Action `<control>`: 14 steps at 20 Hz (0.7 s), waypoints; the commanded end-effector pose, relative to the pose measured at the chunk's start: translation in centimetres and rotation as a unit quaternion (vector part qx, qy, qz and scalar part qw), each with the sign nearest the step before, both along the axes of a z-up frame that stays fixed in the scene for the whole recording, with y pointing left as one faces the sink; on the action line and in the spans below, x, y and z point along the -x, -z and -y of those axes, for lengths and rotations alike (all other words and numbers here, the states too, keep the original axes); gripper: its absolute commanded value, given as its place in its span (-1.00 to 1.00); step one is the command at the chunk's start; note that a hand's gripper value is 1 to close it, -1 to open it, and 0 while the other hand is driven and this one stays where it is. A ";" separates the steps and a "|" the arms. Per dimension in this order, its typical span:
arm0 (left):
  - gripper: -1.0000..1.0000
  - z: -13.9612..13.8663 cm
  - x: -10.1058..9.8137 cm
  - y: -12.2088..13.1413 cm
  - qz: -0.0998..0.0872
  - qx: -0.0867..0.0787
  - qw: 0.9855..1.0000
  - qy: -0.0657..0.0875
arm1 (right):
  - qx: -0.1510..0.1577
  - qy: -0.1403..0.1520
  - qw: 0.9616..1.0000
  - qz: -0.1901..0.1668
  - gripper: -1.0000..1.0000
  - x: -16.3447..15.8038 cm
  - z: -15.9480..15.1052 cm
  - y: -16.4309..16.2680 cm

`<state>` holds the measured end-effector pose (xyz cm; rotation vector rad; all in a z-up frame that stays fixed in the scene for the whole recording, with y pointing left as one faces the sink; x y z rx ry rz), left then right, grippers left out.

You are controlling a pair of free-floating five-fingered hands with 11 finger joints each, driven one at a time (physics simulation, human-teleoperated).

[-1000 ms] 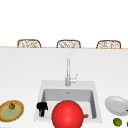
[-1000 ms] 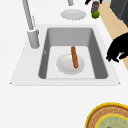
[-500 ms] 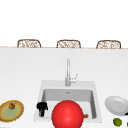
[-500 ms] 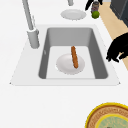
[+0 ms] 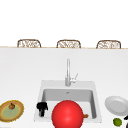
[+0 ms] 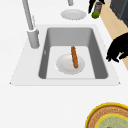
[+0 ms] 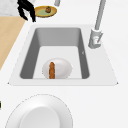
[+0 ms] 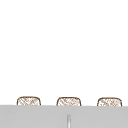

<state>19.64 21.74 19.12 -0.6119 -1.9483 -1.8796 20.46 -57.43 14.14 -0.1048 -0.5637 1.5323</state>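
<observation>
Left hand [image 5: 41, 108] hovers at sink [image 5: 40, 100] rim — fingers drooping.

The front view faces the sink [image 5: 67, 100] and faucet [image 5: 68, 72] head-on; both side views look along its basin from close above; the upper view shares the chair backs [image 8: 28, 101] with the front view.

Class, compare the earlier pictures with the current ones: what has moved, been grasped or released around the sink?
Nothing has visibly changed. The left hand still hangs at the sink's near left edge, and the sausage still lies across the white plate in the basin.
</observation>
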 end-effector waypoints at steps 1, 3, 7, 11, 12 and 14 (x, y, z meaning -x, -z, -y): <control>0.00 0.0 0.0 0.0 0.000 0.000 1.000 0.000 | -0.028 0.000 0.999 0.025 -1.00 2.0 0.8 0.0; 0.00 0.0 0.0 0.0 0.000 0.000 1.000 0.000 | -0.033 0.000 0.999 0.028 -1.00 2.8 0.9 0.0; 0.00 0.0 0.0 0.0 0.000 0.000 1.000 0.000 | -0.025 0.002 0.999 0.032 -1.00 3.3 0.7 -0.9; 0.00 0.0 0.0 0.0 0.000 0.000 1.000 0.000 | -0.024 0.008 0.999 0.027 -1.00 3.4 0.8 -1.1; 0.00 0.0 0.0 0.0 0.000 0.000 1.000 0.000 | -0.028 0.015 0.999 0.035 -1.00 3.4 0.8 -1.3; 0.00 0.0 0.0 0.0 0.000 0.000 1.000 0.000 | -0.020 0.021 0.999 0.036 -1.00 3.5 0.7 -1.8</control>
